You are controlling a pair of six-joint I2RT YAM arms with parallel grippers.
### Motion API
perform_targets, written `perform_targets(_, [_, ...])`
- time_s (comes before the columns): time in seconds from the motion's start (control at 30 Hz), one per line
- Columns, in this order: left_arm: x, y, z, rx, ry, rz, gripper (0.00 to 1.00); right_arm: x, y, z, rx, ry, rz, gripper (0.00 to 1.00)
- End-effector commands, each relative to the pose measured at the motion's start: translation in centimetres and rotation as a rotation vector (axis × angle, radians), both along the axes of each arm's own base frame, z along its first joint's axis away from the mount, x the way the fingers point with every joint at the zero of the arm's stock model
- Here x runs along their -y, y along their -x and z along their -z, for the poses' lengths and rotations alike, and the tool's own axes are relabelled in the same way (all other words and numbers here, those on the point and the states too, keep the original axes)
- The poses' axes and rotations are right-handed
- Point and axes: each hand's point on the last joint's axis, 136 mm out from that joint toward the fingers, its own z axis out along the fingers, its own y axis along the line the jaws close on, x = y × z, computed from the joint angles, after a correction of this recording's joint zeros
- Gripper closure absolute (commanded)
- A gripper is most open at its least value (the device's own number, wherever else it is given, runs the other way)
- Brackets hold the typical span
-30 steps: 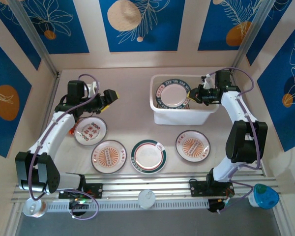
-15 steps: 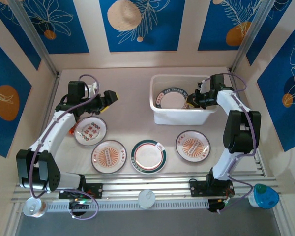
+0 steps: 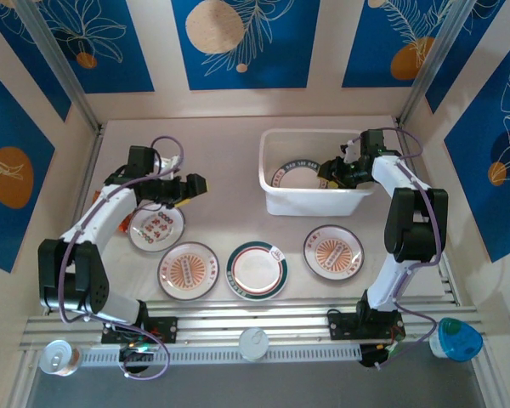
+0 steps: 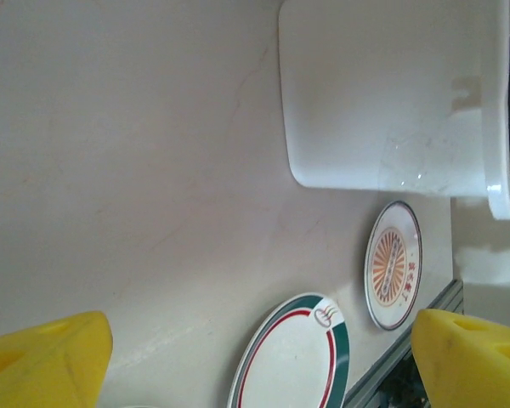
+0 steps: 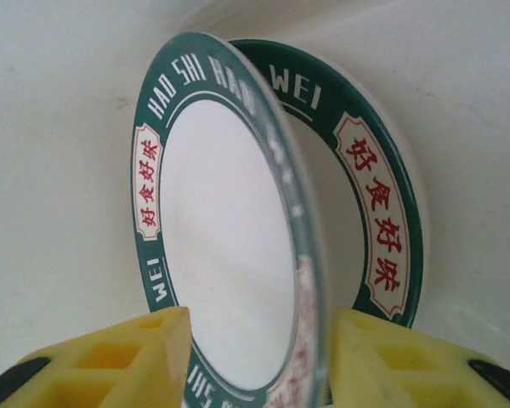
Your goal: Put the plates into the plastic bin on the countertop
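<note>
Top view: the left gripper (image 3: pixel 195 183) hovers over the countertop (image 3: pixel 229 153) near four plates (image 3: pixel 188 270) lying flat outside the plastic bin (image 3: pixel 272 191). The right gripper (image 3: pixel 327 172) reaches into the bin. Left wrist view: its yellow pads (image 4: pixel 42 357) stand wide apart, holding nothing. Right wrist view: the jaws stand part-open astride a green-rimmed plate (image 5: pixel 229 255) on edge inside the bin, in front of a second plate (image 5: pixel 382 212); contact cannot be confirmed.

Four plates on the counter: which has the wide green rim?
The green-rimmed plate, third from the left: plain white centre, wide green band. The other three plates have red-orange printed centres.
</note>
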Motion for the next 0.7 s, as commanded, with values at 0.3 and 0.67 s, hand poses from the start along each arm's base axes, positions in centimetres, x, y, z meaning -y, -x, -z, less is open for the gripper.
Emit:
perform_targets(0.3, [4.9, 6.2, 4.8, -0.116, -0.060, 0.351, 0.18, 2.2, 2.1, -6.9, 0.167, 0.170, 0.070, 0.22])
perform_targets(0.67, [7.9, 9.3, 8.8, -0.176, -0.148, 0.525, 0.21, 2.0, 8.0, -10.3, 0.238, 0.236, 0.094, 0.11])
